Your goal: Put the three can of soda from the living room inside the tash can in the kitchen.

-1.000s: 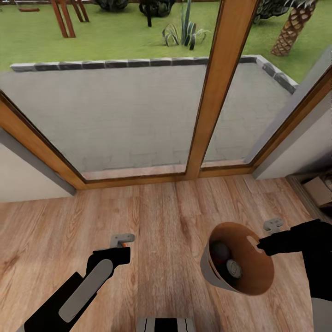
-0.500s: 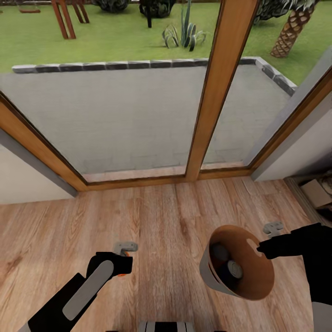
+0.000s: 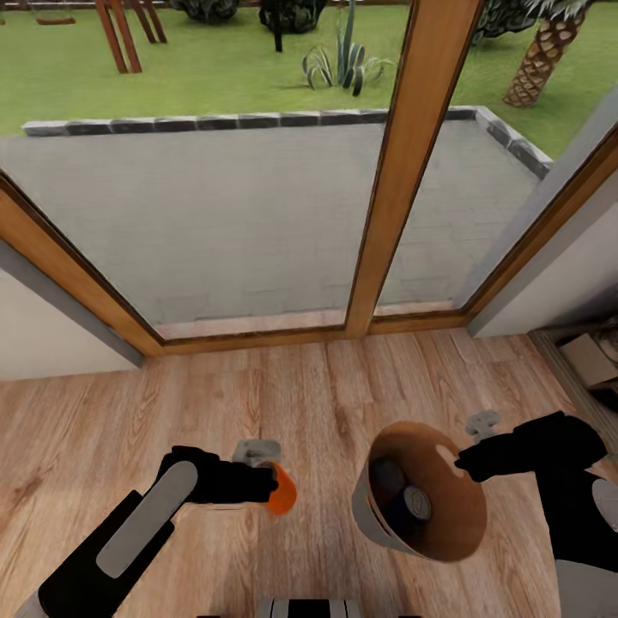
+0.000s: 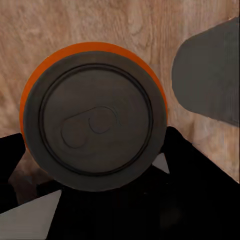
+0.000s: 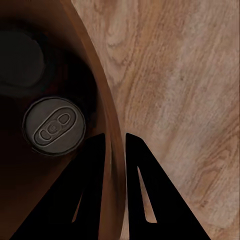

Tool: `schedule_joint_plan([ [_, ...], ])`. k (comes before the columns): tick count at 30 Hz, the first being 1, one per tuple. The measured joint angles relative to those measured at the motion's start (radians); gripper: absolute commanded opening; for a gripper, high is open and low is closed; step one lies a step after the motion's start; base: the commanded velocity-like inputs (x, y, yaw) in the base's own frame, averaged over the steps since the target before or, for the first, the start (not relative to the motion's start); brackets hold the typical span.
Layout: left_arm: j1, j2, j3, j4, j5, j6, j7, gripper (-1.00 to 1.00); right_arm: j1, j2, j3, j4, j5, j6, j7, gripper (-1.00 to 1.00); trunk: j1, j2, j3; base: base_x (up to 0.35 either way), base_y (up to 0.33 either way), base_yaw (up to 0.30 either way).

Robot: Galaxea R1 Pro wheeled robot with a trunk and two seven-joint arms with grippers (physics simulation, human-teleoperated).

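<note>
The right gripper (image 3: 468,461) pinched the rim of the tash can (image 3: 416,493), 1 finger inside and 1 outside the wall, holding it tilted above the wood floor (image 3: 326,403) near the glass doors (image 3: 257,215). 2 cans (image 3: 403,502) lay inside it. The left gripper (image 3: 268,487) was clamped on the orange can (image 3: 281,489), held just beside the bin. By my judgement, 2 were binned, the 3rd awaited dropping in, and the kitchen trip remained
</note>
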Motion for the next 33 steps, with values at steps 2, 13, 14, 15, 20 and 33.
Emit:
schedule_joint_plan([
  [2,-0.018,0.008,0.058,-0.001,0.044,-0.001,-0.112,-1.00,-0.003,0.023,0.022,0.002,-0.001,0.002,-0.015,-1.00,0.000,0.000,0.000,0.000,0.000,0.000],
  [13,-0.103,0.188,0.270,-0.001,0.094,0.003,-0.615,-1.00,-0.013,0.108,0.082,0.033,-0.001,0.000,-0.180,-1.00,0.000,0.000,0.000,0.008,0.000,0.000],
  [14,-0.105,0.203,0.285,-0.001,0.108,0.003,-0.646,-1.00,-0.021,0.109,0.086,0.038,-0.003,0.000,-0.186,-1.00,0.000,0.000,0.000,0.057,0.000,0.000],
  [15,-0.106,0.215,0.296,-0.001,0.119,0.003,-0.674,-1.00,-0.034,0.111,0.089,0.041,-0.003,-0.001,-0.190,-1.00,0.000,0.000,0.000,0.061,0.000,0.000],
  [20,-0.107,0.231,0.308,-0.001,0.140,0.003,-0.745,-1.00,-0.080,0.112,0.093,0.054,0.001,0.004,-0.197,-1.00,0.000,0.000,0.000,0.071,0.000,0.000],
  [33,-0.118,0.143,0.235,0.000,0.175,0.003,-0.776,-1.00,-0.203,0.125,0.099,0.113,0.000,0.051,-0.195,-1.00,0.000,0.000,0.000,0.085,0.000,0.000],
])
